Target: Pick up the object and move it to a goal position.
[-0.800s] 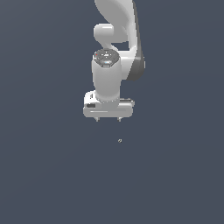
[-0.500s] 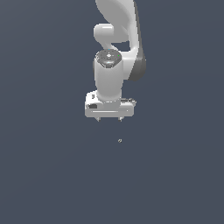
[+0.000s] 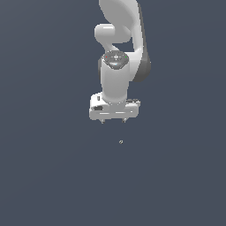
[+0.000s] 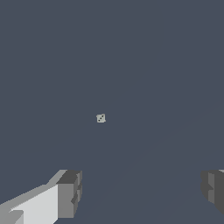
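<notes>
The object (image 3: 121,141) is a tiny pale grey-white speck lying on the dark grey surface, in front of and below the arm in the exterior view. It also shows in the wrist view (image 4: 101,118) as a small pale squarish piece with dark dots. My gripper (image 3: 113,121) hangs from the white arm, pointing down, with its two short fingertips spread apart. It is open and empty, above the object and a little to the exterior view's left of it. In the wrist view the two grey fingertips (image 4: 70,192) stand wide apart, with the object beyond them.
The white arm (image 3: 121,39) rises out of the exterior view's top edge. A plain dark grey surface (image 3: 53,167) fills the remainder of both views.
The gripper has shifted slightly towards the exterior view's right and a little lower. The object has not moved. The fingers stay open.
</notes>
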Action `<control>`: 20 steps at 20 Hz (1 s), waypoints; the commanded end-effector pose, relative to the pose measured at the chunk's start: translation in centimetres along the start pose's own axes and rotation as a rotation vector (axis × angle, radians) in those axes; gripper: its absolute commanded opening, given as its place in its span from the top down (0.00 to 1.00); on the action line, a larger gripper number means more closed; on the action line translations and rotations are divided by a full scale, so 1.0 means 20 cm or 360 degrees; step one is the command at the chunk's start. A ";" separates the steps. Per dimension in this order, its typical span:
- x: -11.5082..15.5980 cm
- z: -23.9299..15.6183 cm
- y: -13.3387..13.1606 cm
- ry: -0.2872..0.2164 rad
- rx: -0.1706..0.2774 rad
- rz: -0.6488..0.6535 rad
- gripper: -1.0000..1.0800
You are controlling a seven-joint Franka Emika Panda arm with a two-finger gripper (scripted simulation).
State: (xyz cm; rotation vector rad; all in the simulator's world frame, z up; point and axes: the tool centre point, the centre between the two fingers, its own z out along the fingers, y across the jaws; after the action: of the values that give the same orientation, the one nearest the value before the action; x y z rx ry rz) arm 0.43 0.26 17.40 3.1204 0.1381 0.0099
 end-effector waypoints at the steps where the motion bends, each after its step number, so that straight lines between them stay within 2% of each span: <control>1: 0.00 0.01 0.00 -0.0001 0.0001 0.0019 0.04; 10: 0.02 0.05 -0.02 -0.0004 0.0013 0.0212 0.04; 20: 0.06 0.15 -0.06 -0.0015 0.0030 0.0611 0.04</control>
State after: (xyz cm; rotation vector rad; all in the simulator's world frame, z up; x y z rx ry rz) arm 1.34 1.39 14.67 3.1165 -0.3967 0.0010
